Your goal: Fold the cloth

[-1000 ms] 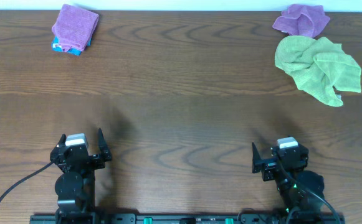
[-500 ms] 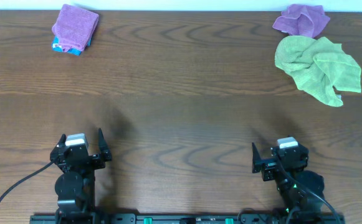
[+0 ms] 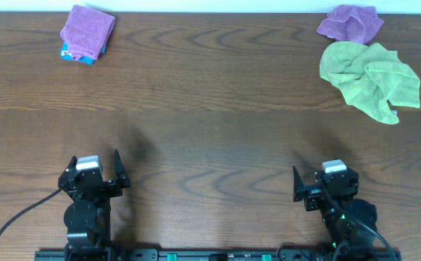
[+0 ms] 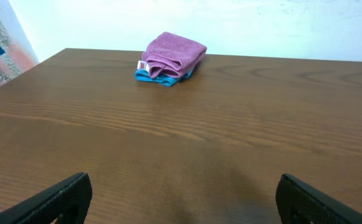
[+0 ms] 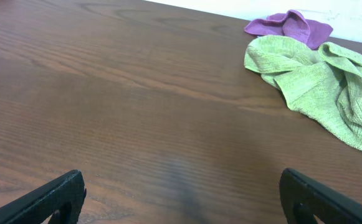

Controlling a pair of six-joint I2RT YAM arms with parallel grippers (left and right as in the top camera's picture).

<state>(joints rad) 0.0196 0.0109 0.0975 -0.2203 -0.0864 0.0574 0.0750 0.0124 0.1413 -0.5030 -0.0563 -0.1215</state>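
Note:
A crumpled green cloth lies at the far right of the table and shows in the right wrist view. A crumpled purple cloth lies just behind it, also in the right wrist view. A folded purple cloth sits on a folded blue cloth at the far left, seen in the left wrist view. My left gripper is open and empty near the front edge, fingers wide. My right gripper is open and empty at the front right.
The brown wooden table runs to a white wall at the back. A black cable trails from the left gripper toward the front left corner.

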